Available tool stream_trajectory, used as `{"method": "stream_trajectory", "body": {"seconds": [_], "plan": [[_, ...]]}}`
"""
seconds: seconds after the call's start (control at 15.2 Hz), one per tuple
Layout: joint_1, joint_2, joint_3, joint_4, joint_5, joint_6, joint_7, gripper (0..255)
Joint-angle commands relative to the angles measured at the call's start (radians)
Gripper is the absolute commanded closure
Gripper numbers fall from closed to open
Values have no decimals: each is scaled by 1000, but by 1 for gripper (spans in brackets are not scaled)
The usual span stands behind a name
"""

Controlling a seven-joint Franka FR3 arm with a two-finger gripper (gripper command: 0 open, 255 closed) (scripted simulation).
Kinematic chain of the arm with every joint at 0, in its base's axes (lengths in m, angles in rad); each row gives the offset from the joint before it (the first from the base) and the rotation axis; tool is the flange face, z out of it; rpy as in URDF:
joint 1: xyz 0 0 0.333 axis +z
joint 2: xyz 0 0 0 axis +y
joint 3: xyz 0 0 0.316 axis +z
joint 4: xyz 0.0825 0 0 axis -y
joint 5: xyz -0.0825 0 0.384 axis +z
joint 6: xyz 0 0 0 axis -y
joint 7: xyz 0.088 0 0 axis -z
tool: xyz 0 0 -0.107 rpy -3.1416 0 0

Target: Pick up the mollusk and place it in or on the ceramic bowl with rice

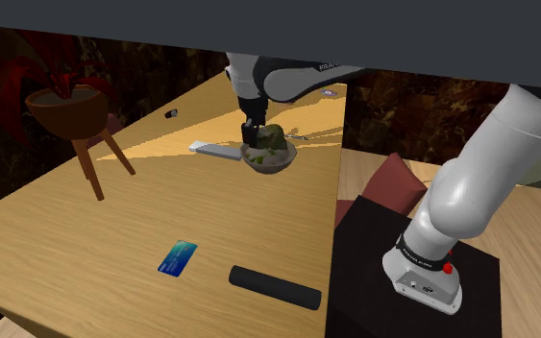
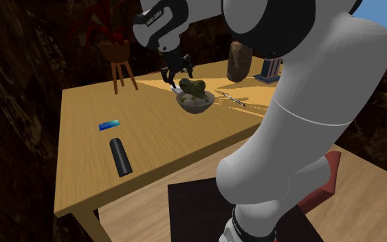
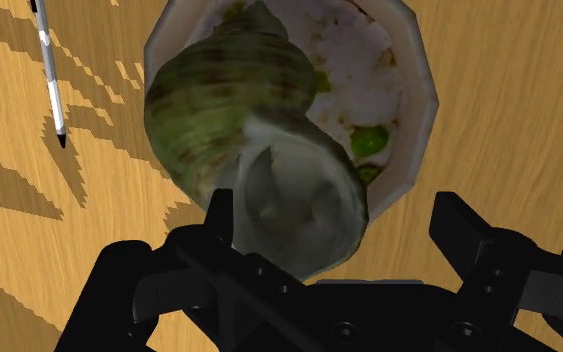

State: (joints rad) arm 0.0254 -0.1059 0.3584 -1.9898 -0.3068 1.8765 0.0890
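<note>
Wood-grain surface [image 1: 114,230] carries everything. White arm [image 1: 470,182] reaches across it to the grey bowl [image 3: 421,95], which holds rice with green bits. Green-brown sea-snail shell [image 3: 234,115] lies in the bowl on the rice, overhanging the rim on the gripper [image 3: 339,215] side. Gripper: released, 2 fingers spread. The shell's wide mouth end sits between them, 1 finger close against it, the other clear. Shell long axis runs away from the gripper, spire at the far end. Judgement: placement looks done; the next move calls for a straight lift clear.
</note>
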Motion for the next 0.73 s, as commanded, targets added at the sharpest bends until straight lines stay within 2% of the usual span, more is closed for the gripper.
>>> {"method": "stream_trajectory", "body": {"seconds": [0.0, 0.13, 0.66], "plan": [[5, -5, 6, 43, 7, -49, -6, 0], [11, -7, 14, 98, 13, -107, -9, 0], [11, -7, 14, 98, 13, -107, -9, 0]]}}
